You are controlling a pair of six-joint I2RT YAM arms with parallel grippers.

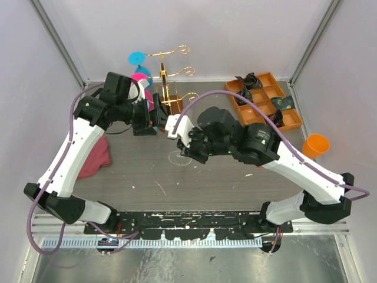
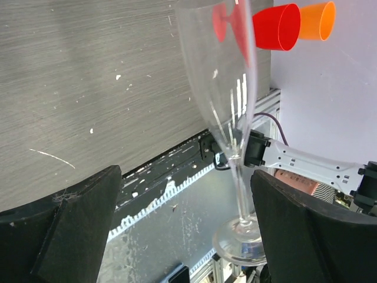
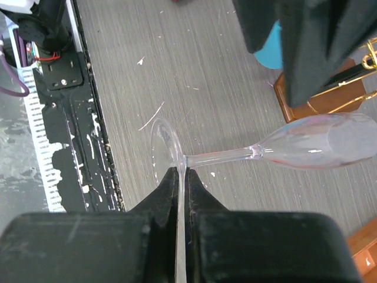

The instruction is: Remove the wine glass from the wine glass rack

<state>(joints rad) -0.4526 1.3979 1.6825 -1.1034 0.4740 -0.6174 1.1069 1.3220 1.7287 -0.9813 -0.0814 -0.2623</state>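
Open tabletop (image 1: pixel 194 188) near centre, between the 2 arms. Blocked behind: wine glass rack (image 1: pixel 171 104), left gripper (image 1: pixel 150 118) just beside its upper part. Wine glass (image 3: pixel 259 151) roughly vertical in the middle, pinched in right gripper (image 3: pixel 178 174). Tray (image 1: pixel 294 121) far right, red cloth (image 1: pixel 94 156) left.

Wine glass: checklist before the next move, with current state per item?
1. Right gripper shut on the wine glass foot: ok.
2. Bowl off the wine glass rack wires: ok, it is held in the air.
3. Left gripper open: ok.
4. Left gripper clear of the glass: cannot tell, the foot looks very close.
5. Hold secure: not ok, only the foot's thin rim is pinched.
6. Glass lifted off the table: ok.
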